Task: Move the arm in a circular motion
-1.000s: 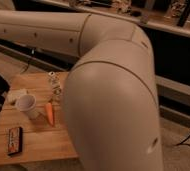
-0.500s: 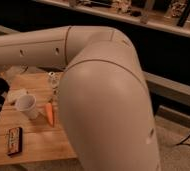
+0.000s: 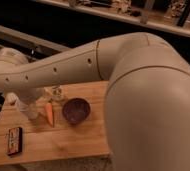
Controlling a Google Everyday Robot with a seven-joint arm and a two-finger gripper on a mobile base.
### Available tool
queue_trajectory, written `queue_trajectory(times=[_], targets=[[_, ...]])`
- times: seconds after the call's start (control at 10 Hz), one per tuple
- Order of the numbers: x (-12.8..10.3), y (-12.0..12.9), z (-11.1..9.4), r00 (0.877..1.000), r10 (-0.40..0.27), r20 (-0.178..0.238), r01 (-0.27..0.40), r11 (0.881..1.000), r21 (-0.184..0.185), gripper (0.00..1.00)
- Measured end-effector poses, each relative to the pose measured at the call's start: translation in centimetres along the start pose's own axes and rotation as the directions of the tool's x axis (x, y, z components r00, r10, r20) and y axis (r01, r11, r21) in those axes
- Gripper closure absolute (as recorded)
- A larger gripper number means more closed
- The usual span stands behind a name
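Frankly, the arm (image 3: 88,65) holds the end effector above the table (image 3: 63,142); grip part open and empty.

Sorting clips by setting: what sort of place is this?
Likely an indoor robot test room: cream-white robot arm above a light wooden table with an orange carrot and dark purple bowl. The gripper is partly in view.
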Motion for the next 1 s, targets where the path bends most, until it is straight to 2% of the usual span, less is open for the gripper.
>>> queue_trajectory(times=[0.1, 0.2, 0.3, 0.4, 0.5, 0.6, 0.7, 0.9, 1.0], targets=[[2.2, -0.9, 1.0, 0.999, 0.018, -0.036, -0.018, 1.0, -0.001, 0.35], [4.4, -3.1, 2.0, 0.995, 0.076, -0.069, -0.075, 0.997, 0.017, 0.35], [5.3, -4.6, 2.3, 0.99, 0.121, -0.075, -0.119, 0.992, 0.033, 0.35], [6.7, -9.0, 2.6, 0.968, 0.239, -0.071, -0.234, 0.969, 0.08, 0.35], [7.1, -11.3, 2.4, 0.953, 0.297, -0.058, -0.29, 0.952, 0.101, 0.35], [7.6, -14.4, 2.2, 0.926, 0.376, -0.037, -0.369, 0.921, 0.129, 0.35], [7.5, -17.7, 1.5, 0.893, 0.45, -0.005, -0.444, 0.883, 0.156, 0.35], [6.2, -22.9, -0.8, 0.839, 0.54, 0.069, -0.542, 0.816, 0.203, 0.35], [5.2, -24.6, -2.1, 0.82, 0.563, 0.106, -0.572, 0.791, 0.218, 0.35]])
